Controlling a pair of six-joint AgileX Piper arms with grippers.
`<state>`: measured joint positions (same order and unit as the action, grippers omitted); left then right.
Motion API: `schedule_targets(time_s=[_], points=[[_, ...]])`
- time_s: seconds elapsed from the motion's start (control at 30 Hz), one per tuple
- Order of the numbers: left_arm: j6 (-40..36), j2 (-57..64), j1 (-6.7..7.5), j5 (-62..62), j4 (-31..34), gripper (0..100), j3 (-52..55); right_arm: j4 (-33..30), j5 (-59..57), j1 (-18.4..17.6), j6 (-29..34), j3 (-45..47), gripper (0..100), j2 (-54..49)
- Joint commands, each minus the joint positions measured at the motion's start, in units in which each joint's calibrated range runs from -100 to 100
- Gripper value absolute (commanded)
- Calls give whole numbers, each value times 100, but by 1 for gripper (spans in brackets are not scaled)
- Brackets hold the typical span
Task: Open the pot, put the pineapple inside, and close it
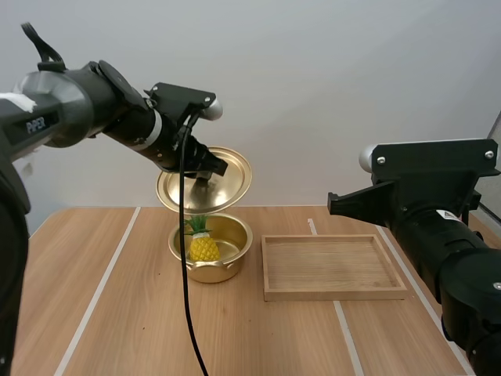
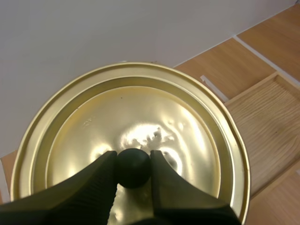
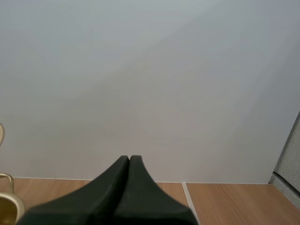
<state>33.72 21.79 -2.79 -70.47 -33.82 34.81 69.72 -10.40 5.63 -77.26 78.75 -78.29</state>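
Observation:
A gold pot (image 1: 235, 252) stands on the table with a yellow pineapple (image 1: 203, 247) inside it, green crown up. My left gripper (image 1: 205, 174) holds the gold lid (image 1: 228, 174) tilted in the air just above and behind the pot. In the left wrist view its fingers (image 2: 101, 173) pinch the lid's black knob (image 2: 133, 167), with the lid (image 2: 84, 126) spread out behind. My right gripper (image 3: 129, 159) is raised at the right, its fingers lying together as one dark wedge with nothing in them; the pot's handle (image 3: 7, 180) shows beside it.
A shallow wooden tray (image 1: 333, 268) lies to the right of the pot, and its corner (image 2: 267, 122) shows beyond the lid. The wooden table (image 1: 117, 329) has pale stripes running front to back. A plain wall stands behind.

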Motion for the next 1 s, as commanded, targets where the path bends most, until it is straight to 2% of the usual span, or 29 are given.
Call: schedule_targets(time_s=[0.0,0.63,0.97], points=[[128,-69,7,365,-157,0,192,-19,-17,20,13,7,0,-48],[799,-1266,7,661,-538,0,375,-19,-17,20,13,7,0,-48],[913,-1728,7,612,-538,0,375,-19,-17,20,13,7,0,-48]])
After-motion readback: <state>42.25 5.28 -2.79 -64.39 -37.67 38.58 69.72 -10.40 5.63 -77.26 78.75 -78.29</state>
